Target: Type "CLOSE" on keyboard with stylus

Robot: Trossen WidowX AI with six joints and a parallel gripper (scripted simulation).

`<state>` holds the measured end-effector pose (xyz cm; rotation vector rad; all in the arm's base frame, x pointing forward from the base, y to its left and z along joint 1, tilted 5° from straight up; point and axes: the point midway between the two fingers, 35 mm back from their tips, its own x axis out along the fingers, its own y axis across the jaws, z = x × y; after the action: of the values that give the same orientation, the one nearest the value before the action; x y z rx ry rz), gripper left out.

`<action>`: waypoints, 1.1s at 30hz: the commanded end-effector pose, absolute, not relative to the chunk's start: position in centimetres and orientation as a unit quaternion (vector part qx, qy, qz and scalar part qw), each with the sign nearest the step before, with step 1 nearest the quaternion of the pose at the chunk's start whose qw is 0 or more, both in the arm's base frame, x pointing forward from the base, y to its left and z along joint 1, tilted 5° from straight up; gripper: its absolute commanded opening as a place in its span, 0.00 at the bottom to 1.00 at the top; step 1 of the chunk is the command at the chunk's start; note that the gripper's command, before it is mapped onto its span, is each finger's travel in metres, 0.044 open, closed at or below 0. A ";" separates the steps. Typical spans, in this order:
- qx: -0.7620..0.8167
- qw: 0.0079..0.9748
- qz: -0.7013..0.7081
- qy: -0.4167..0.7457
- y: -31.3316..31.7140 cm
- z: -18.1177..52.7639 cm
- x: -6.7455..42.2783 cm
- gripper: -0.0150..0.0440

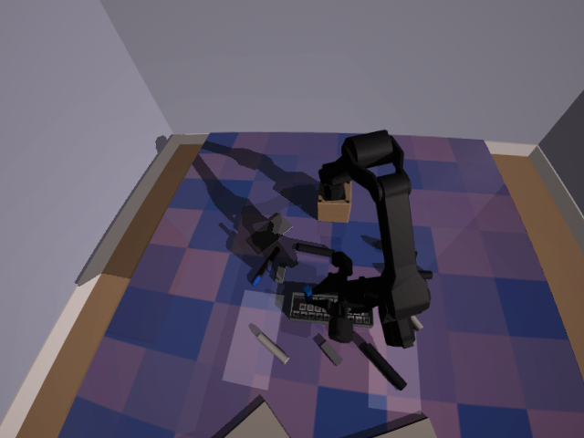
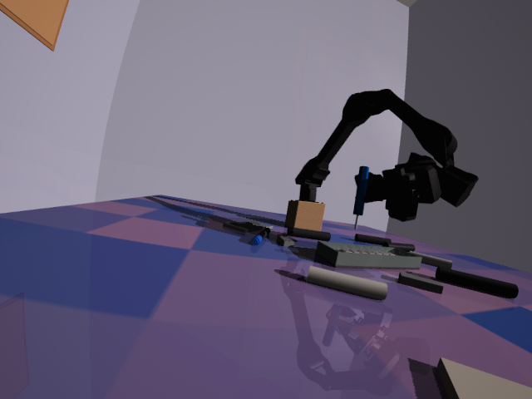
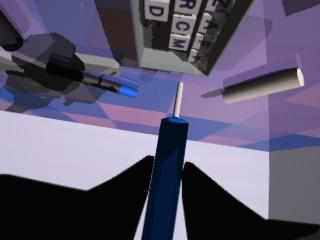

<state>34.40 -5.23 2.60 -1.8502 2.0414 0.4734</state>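
Pinching the stylus (image 2: 362,189) right now, your claw (image 3: 165,172) has its jaws pressed against the blue barrel from both sides, so you've got it. It's hanging roughly upright, pale tip down, above the tabletop (image 2: 141,266) and over the keys at one end of the keyboard (image 2: 365,255). In the wrist view the tip sits near the keys marked M and C.

Handling-wise, I'd guess the stylus is light and stiff, a smooth round barrel, so it could twist or slide up through the jaws when you push down hard. The thin tip looks like the weak bit, so press straight down, not at an angle. The grip is around mid-barrel, which seems fine; holding closer to the tip would give less wobble.

Watch the lookalike blue-tipped pen (image 1: 262,272) lying beyond the keyboard, and the grey cylinder (image 2: 346,282) in front of it.
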 end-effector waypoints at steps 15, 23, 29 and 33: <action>-0.653 0.162 0.172 0.720 -5.4 -0.8 34.2 0.39; -0.653 0.162 0.172 0.720 -5.4 -1.2 34.2 0.39; -0.653 0.162 0.172 0.720 -5.4 -1.2 34.2 0.39; -0.653 0.162 0.172 0.720 -5.4 -1.2 34.2 0.39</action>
<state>34.15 -5.38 -1.02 -1.8548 2.0522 0.4875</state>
